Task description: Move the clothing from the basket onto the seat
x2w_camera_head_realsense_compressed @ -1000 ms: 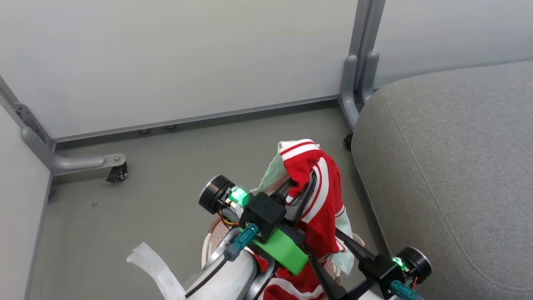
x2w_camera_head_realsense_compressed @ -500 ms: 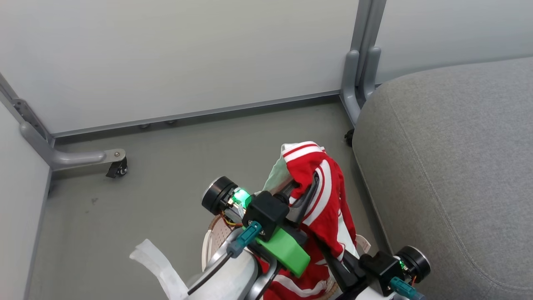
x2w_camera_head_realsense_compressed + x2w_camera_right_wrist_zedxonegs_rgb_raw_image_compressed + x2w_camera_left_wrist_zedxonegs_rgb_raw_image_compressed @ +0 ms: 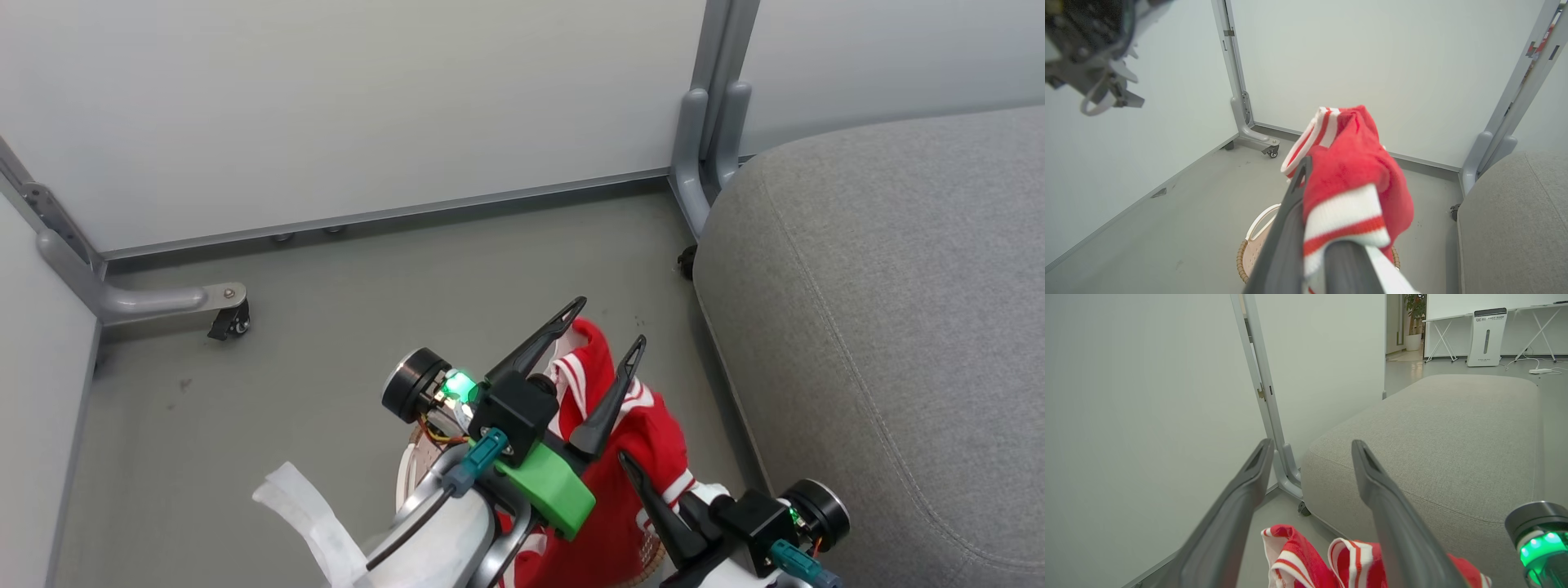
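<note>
The clothing (image 3: 649,437), red with white stripes, hangs over the basket beside the seat (image 3: 882,327). My right gripper (image 3: 641,490) is shut on it low at the right; in the right wrist view the clothing (image 3: 1355,175) bunches over that gripper (image 3: 1314,179), a white cuff wrapped over one finger. My left gripper (image 3: 608,331) stands open just above the garment, nothing between its fingers. From the left wrist, the left gripper (image 3: 1311,445) points at the seat (image 3: 1433,437), with the clothing (image 3: 1306,559) below it. The basket (image 3: 1249,245) sits on the floor under the garment, mostly hidden.
White partition panels wall off the back and left, on grey metal feet with casters (image 3: 229,322). A grey post (image 3: 710,147) stands at the seat's far corner. Grey floor lies between panels and seat. The basket rim (image 3: 406,478) peeks out beside my left forearm.
My left gripper has opened and let go of the clothing, and my right gripper has shut on it. The garment has sagged lower and now hangs from the right gripper.
</note>
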